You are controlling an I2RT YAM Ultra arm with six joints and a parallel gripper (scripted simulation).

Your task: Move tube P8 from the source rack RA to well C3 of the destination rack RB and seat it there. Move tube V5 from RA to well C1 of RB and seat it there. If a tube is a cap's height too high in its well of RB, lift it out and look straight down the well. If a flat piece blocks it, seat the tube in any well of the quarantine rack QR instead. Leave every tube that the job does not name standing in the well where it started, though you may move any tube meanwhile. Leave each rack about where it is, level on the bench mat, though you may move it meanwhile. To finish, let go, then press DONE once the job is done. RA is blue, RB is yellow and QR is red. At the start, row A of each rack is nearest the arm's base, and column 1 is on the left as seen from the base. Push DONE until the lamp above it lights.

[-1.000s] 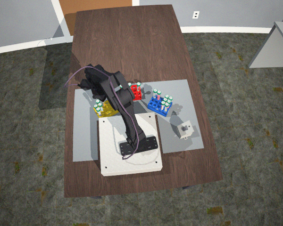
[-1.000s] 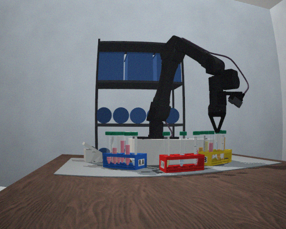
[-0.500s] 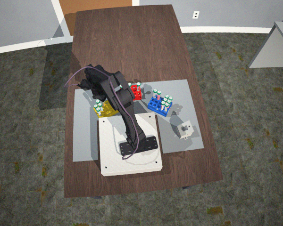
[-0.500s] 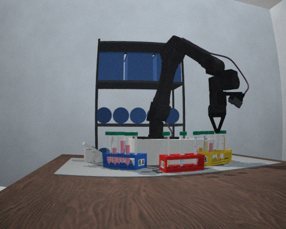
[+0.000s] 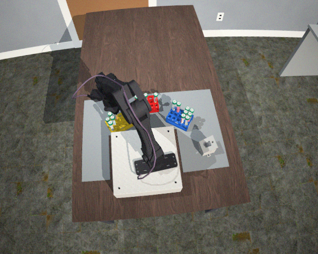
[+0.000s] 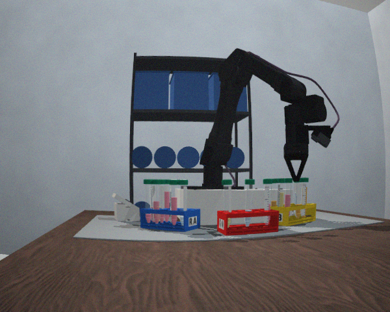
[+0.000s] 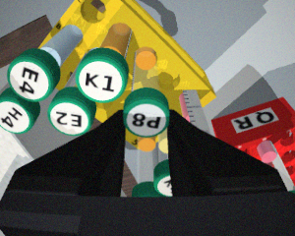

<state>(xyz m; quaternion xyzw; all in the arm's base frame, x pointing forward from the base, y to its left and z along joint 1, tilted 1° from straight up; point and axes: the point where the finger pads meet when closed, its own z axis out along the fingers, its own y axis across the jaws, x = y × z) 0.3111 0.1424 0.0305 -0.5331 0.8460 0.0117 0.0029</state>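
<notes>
Black fingers [image 6: 296, 180] are narrow around P8 [image 6: 301, 179] [image 7: 147, 112], holding it at its green cap. P8 stands upright at RB [image 5: 121, 125] [image 6: 290, 220] [image 7: 189, 76], its cap roughly level with those nearby; I cannot tell which well it is in or whether it touches the bottom. On the wrist view, K1 [image 7: 102, 79] is just beside P8, with E4 [image 7: 31, 76], E2 [image 7: 71, 115] and H4 [image 7: 12, 115] grouped on that same side. Caps below P8 are partly hidden by the fingers. QR [image 5: 154, 109] [image 6: 247, 230] [image 7: 285, 107] sits between RB and RA [image 5: 178, 124] [image 6: 169, 225], bearing upright capped tubes. RA carries more, several with pink contents, but their labels are too small to read, so I cannot tell where V5 is. All three racks rest on the grey mat [image 5: 96, 164] [image 6: 97, 229].
</notes>
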